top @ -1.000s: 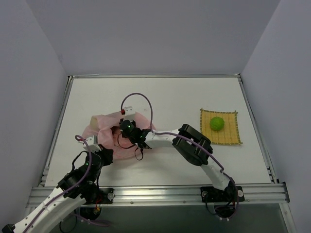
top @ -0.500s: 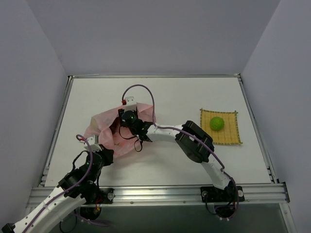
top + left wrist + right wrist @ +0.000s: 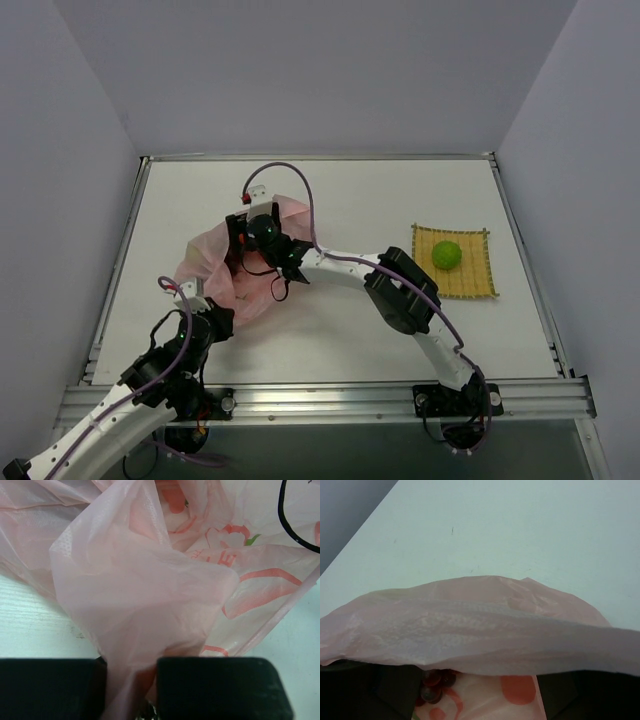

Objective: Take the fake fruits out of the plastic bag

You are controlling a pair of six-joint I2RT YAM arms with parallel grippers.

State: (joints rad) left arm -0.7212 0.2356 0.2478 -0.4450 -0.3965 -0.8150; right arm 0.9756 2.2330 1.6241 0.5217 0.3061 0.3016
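The pink plastic bag (image 3: 215, 275) lies crumpled left of the table's middle. My left gripper (image 3: 203, 306) is shut on its near edge, and the film (image 3: 131, 677) shows pinched between the black fingers. My right gripper (image 3: 243, 240) reaches into the bag's far part with its jaws wide open. A fold of the bag (image 3: 480, 630) is draped over those jaws. Under the fold a dark red grape bunch (image 3: 433, 684) lies beside the left finger (image 3: 350, 690), not gripped. A round lime-green fruit (image 3: 446, 254) sits on the mat at the right.
A yellow woven mat (image 3: 470, 285) lies at the right of the table under the green fruit. The right arm's elbow (image 3: 400, 292) stretches across the middle of the table. A purple cable (image 3: 290, 175) loops above the right wrist. Walls close in on three sides.
The right gripper has moved farther away along the table and higher up, and its jaws have opened from nearly shut. The bag's far side has shifted with it. The left gripper has not moved.
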